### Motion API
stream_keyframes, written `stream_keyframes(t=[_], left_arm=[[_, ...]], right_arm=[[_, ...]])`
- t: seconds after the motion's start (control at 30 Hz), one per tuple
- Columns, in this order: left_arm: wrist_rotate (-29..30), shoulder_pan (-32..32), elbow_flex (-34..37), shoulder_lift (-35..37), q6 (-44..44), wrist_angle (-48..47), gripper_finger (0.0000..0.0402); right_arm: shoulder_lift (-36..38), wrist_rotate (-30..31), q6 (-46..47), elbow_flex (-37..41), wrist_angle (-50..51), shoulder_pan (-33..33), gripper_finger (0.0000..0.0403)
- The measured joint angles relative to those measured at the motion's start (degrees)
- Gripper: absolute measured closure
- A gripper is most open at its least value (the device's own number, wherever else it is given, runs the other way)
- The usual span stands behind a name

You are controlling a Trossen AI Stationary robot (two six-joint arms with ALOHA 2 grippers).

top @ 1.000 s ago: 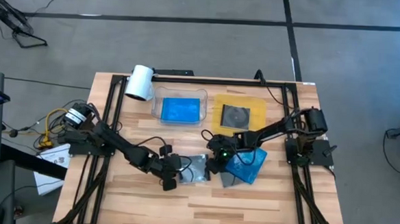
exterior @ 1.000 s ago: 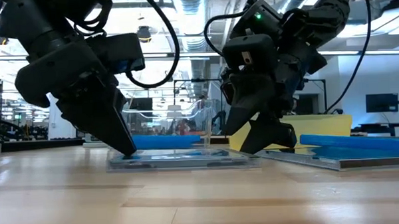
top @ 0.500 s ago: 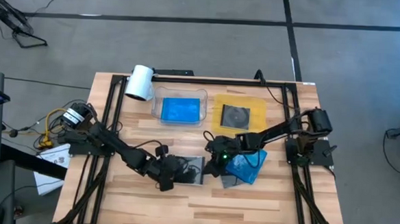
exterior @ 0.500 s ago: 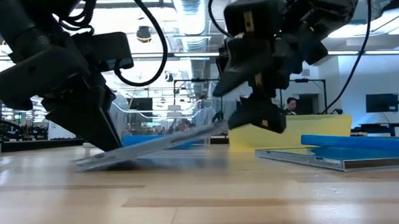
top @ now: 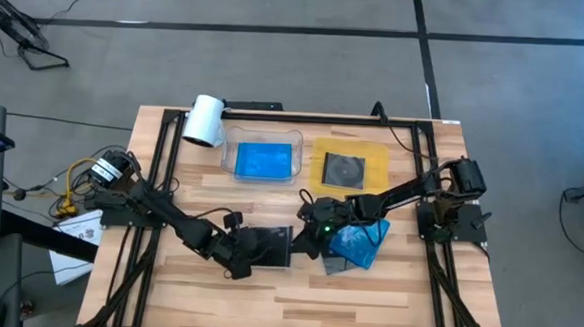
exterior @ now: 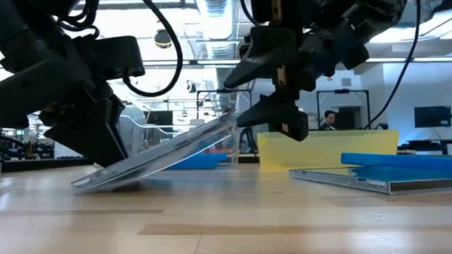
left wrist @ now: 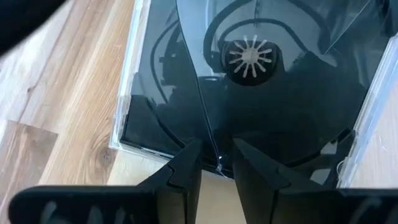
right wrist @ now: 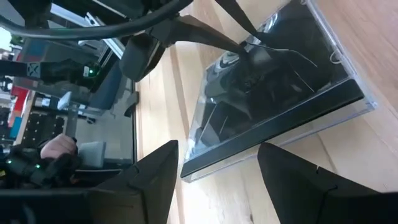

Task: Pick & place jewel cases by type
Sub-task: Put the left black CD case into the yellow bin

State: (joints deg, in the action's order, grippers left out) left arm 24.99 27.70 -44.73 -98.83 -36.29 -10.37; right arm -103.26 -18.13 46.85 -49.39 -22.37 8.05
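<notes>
- Jewel cases are mid-sort, and the one in play is the grey-clear case (exterior: pixel 163 153) near the table's front-middle. It's now tipped well up: its right edge is lifted and its left edge sits on the wooden table (exterior: pixel 229 225).
- A second ago that same case lay flat, and half a second ago it was only slightly raised, so the tilt is growing steadily.
- Right gripper (exterior: pixel 267 118) has its fingers spread either side of the raised edge. I honestly can't tell whether they pinch it or just prop it.
- Left gripper (left wrist: pixel 216 163) sits at the low edge, with its jaws slightly open and the tips against the case.
- In the top-down view the left gripper (top: pixel 239 251) has barely moved compared with a second back, but more of the case shows.
- My read is that they're prying it off the wood so one arm can get a proper hold, which is needed before it can go to its tray.
- One blue case (top: pixel 264 161) is in the clear tray (top: pixel 228 150), and a grey one (top: pixel 344 169) is on the yellow tray (top: pixel 377 153).
- One blue case and a grey one wait beside the right arm, still unsorted.
</notes>
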Motion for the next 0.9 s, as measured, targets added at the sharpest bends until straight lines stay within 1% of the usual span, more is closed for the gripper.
stream_keyframes(t=[0.57, 0.67, 0.9], left_arm=[[1.1, 0.1, 0.0, 0.0, -0.2, 0.3, 0.0317], [1.0, 0.0, 0.0, 0.0, -0.2, 0.4, 0.0317], [1.2, -0.2, 0.0, -0.3, -0.1, 1.1, 0.0317]], right_arm=[[0.0, 0.4, -1.0, -0.1, -0.4, -0.9, 0.0186], [-0.1, 0.4, -1.0, -0.2, 1.4, -1.0, 0.0186], [-0.1, 0.9, -0.5, -0.3, 9.2, -1.5, 0.0186]])
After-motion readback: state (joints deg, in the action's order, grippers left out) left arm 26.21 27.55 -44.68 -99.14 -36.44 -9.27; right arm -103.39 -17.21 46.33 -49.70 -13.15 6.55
